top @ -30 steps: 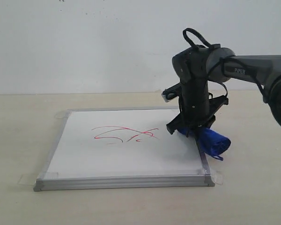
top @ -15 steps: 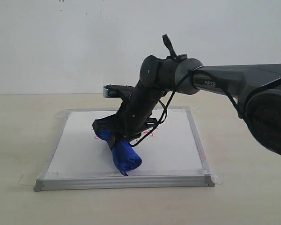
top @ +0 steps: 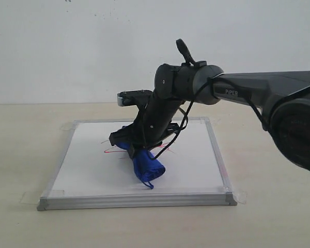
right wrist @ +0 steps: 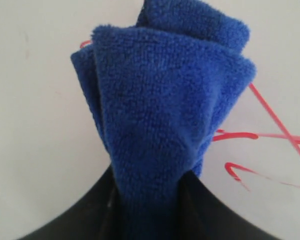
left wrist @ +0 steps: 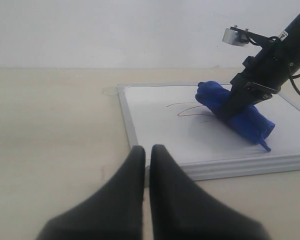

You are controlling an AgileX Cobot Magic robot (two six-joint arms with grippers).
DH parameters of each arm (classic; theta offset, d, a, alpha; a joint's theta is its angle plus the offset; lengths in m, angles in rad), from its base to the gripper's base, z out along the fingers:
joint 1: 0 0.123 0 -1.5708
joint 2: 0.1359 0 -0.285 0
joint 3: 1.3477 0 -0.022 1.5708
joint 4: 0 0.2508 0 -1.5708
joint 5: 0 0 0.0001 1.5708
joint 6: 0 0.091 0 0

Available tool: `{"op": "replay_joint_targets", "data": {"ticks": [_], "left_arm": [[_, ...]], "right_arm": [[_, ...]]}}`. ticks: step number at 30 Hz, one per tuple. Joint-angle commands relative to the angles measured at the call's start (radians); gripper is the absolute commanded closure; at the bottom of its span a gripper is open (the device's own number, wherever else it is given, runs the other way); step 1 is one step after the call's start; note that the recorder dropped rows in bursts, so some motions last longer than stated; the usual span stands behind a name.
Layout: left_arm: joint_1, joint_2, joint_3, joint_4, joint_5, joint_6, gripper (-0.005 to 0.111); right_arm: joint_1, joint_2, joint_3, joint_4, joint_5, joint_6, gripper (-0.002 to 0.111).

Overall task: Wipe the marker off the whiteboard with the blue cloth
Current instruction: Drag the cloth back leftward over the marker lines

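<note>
Pale desk (top: 20,155) carries the whiteboard (top: 196,165). The right hand (top: 133,147) is clenched on the blue cloth (top: 148,168), mid-board over the marker (right wrist: 240,136). A loose cloth tail could skim and leave red strokes. Frame edges sit well apart, so there is ample sweeping room.

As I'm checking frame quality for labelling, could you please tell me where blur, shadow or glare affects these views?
Exterior view: soft even light, sharp, only a faint shadow under the blue cloth. Left wrist view: the left tool is a dark, soft-edged foreground; the whiteboard behind is sharp. Right wrist view: cloth pile crisp, marker legible, no glare.
</note>
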Motion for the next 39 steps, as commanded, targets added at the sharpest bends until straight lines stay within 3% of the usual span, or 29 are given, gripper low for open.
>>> {"op": "replay_joint_targets", "data": {"ticks": [1,10,17,21,28,30,39], "left_arm": [[0.001,-0.003,0.004,-0.001,-0.003,0.005,0.103],[0.001,-0.003,0.004,-0.001,-0.003,0.005,0.103],[0.001,-0.003,0.004,-0.001,-0.003,0.005,0.103],[0.001,-0.003,0.004,-0.001,-0.003,0.005,0.103],[0.001,-0.003,0.004,-0.001,-0.003,0.005,0.103],[0.001,-0.003,0.004,-0.001,-0.003,0.005,0.103],[0.001,-0.003,0.004,-0.001,-0.003,0.005,0.103]], "right_arm": [[-0.003,-0.006,0.001,-0.083,0.036,-0.001,0.109],[-0.003,-0.002,0.001,-0.555,0.085,0.367,0.109],[-0.003,0.004,0.001,-0.621,0.075,0.409,0.109],[-0.002,0.004,0.001,-0.477,0.041,0.296,0.109],[0.0,0.004,0.001,0.085,-0.059,-0.271,0.109],[0.0,0.004,0.001,0.113,-0.04,-0.321,0.109],[-0.002,0.004,0.001,-0.417,-0.014,0.084,0.109]]}}
